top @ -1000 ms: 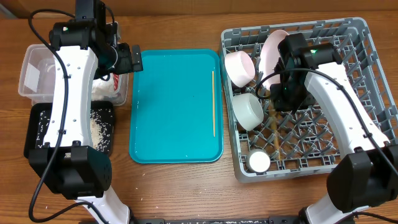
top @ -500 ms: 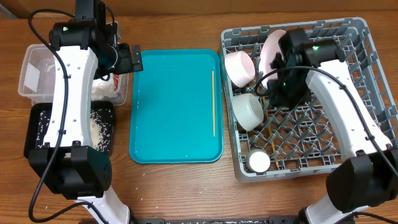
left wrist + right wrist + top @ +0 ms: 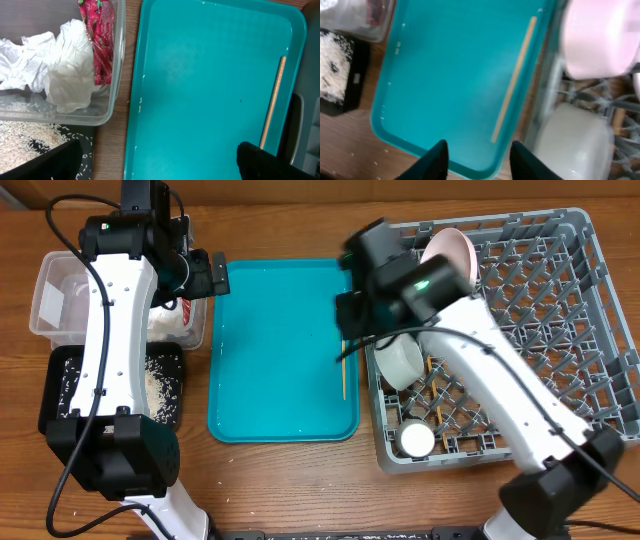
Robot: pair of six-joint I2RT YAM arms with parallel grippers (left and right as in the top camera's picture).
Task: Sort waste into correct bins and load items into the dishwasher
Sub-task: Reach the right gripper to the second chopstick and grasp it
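Overhead, right arm (image 3: 480, 360) stretched to teal tray (image 3: 270, 350) (end effector (image 3: 479, 150) parted)

On the tabletop (image 3: 300, 480) the serving tray (image 3: 270, 380) sits mid-way, with a chopstick (image 3: 343, 350) lying along its right edge. To its left, the tub (image 3: 50, 280) stands behind the shallow tray (image 3: 58, 410) — tissue (image 3: 65, 75) and wrapper (image 3: 100, 40) in the tub, rice (image 3: 160, 385) in the shallow tray. The dish rack (image 3: 600, 310) stands to the right — a bowl (image 3: 400, 360), cup (image 3: 415, 440) and plate (image 3: 455, 250) inside it.

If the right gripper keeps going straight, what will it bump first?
Probably the chopstick on the tray: its near end lies just ahead of the right gripper, between its open fingers. Depth is unclear, so it might meet bare tray instead.
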